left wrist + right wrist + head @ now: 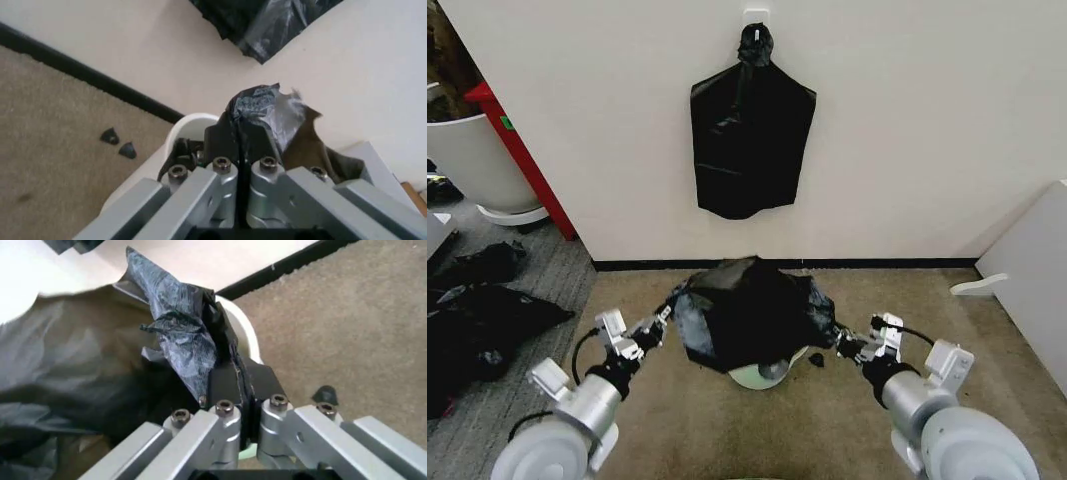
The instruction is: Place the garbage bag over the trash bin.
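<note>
- Thin glossy black plastic garbage bag [749, 312] held above small round cream-white plastic trash bin [762, 375] on carpet
- Stretched sideways between left gripper [665, 317] and right gripper [843, 344], jaws of both clamped on opposite bag edges

Garbage bag [747, 312]: thin glossy black plastic, wrinkled, held as puffed sheet above trash bin, stretched left and right at opposite edges. Hides most of bin in head view.
Trash bin [762, 374]: cream-white, round, on tan carpet near wall; only near lower portion exposed below bag hem.
</note>
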Robot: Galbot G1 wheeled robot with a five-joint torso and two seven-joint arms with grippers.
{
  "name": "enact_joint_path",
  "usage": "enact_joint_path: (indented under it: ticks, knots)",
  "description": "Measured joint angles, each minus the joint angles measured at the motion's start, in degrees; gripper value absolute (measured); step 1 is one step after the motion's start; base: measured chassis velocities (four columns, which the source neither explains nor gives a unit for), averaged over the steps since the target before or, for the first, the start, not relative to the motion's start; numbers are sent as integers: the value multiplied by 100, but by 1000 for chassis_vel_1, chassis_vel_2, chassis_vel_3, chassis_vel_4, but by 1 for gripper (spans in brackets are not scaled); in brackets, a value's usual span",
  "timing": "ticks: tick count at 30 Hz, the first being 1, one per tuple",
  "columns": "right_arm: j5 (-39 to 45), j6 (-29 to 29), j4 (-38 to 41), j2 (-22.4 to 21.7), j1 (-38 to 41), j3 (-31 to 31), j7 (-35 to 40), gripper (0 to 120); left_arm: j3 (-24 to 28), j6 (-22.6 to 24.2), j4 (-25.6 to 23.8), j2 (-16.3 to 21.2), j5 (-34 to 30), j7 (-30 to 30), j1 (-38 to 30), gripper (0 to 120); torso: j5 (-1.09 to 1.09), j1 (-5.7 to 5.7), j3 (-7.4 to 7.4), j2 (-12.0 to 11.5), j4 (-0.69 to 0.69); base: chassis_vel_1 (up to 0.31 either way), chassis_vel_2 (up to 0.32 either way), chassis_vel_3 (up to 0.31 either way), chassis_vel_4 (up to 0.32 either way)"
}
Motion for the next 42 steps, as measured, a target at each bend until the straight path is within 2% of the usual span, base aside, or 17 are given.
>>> enact_joint_path:
  ticks: [6,10,17,20,25,30,34,42]
  knots:
    - [-13,-133,0,151,-162,-30,261,0,-106,-59,123,-42,140,133,252,0,0,0,0,0,0,0,0,0,0]
    - [-161,-218,0,356,-314,-295,525,0,-66,-131,261,-172,259,176,392,0,0,0,1,0,0,0,0,0,0]
    - [-501,-238,0,584,-568,-603,789,0,288,-194,422,-408,588,264,450,0,0,0,0,0,0,0,0,0,0]
    - [-518,-252,0,709,-655,-657,959,0,572,-316,860,-531,946,379,407,0,0,0,0,0,0,0,0,0,0]
    - [-602,-226,0,807,-593,-651,979,0,700,-451,1333,-609,1134,481,339,0,0,0,1,0,0,0,0,0,0]
    - [-650,-192,0,874,-432,-626,902,0,724,-584,1600,-584,1225,548,211,0,0,0,1,0,0,0,0,0,0]
    - [-697,-182,-296,987,-239,-654,825,0,778,-776,1831,-582,1421,612,58,0,0,0,1,0,0,0,0,0,0]
    - [-818,-147,-668,1092,-205,-642,804,0,807,-986,1896,-601,1832,765,59,0,0,0,1,0,0,0,0,0,0]
